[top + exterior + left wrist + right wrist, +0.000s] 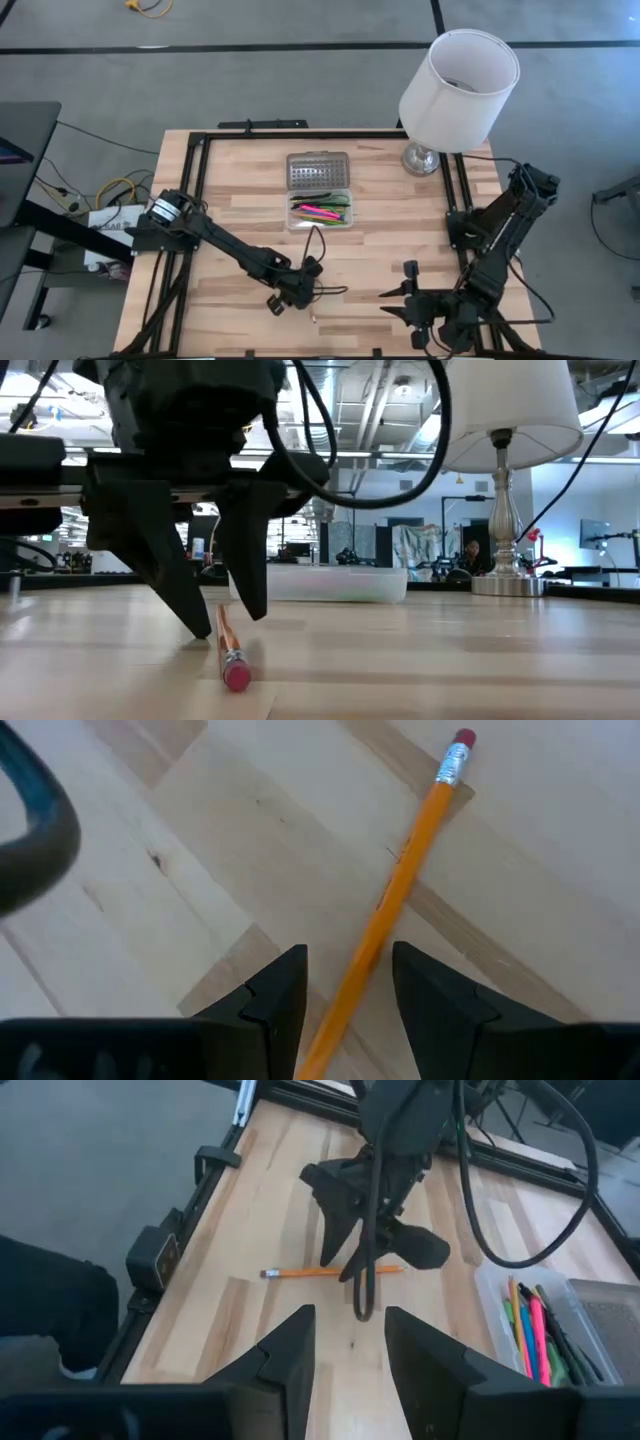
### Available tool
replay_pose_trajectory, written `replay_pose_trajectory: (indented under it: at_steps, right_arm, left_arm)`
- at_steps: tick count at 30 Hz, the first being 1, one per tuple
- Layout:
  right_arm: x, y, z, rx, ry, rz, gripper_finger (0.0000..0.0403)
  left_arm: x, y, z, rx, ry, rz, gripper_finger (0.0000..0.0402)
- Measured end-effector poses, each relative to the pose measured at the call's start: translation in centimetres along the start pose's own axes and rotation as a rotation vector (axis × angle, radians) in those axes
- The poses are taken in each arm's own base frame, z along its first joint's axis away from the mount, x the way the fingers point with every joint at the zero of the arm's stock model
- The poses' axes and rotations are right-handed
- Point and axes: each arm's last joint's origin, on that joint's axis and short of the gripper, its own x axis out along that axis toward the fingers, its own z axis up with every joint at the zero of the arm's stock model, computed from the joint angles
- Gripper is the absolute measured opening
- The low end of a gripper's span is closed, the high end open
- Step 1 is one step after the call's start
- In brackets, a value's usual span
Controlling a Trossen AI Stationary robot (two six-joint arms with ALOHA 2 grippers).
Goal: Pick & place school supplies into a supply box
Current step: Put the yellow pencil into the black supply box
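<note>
An orange pencil (410, 850) with a pink eraser (236, 676) lies flat on the wooden table near its front edge. My left gripper (348, 985) stands open over it, pointing steeply down. One finger is on each side of the pencil's shaft and the tips are just above the wood (225, 622); neither finger touches the pencil. The supply box (318, 195) lies farther back at mid-table, its ribbed lid folded open, with coloured pens and highlighters (530, 1330) in its clear tray. My right gripper (345, 1335) hangs open and holds nothing, above the table's near right part (395, 285).
A white-shaded lamp (455, 90) on a silver base stands at the far right of the table. A black metal frame (200, 140) runs along the table's edges. A cable loop (362, 1280) hangs from my left arm, close to the pencil. Bare wood lies between the pencil and the box.
</note>
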Motion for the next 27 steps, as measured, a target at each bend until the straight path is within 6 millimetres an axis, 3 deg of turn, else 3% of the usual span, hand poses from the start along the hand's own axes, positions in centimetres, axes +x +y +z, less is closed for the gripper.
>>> replay_pose_trajectory:
  at_steps: [12, 27]
  right_arm:
    - [0.0, 0.0, 0.0, 0.041, -0.003, -0.004, 0.0118]
    - [0.0, 0.0, 0.0, 0.041, -0.003, -0.003, 0.0118]
  left_arm:
    - [1.3, 1.5, -1.7, -0.189, 0.041, -0.114, 0.014]
    - [1.4, 1.9, -1.8, -0.332, 0.094, -0.067, 0.0052]
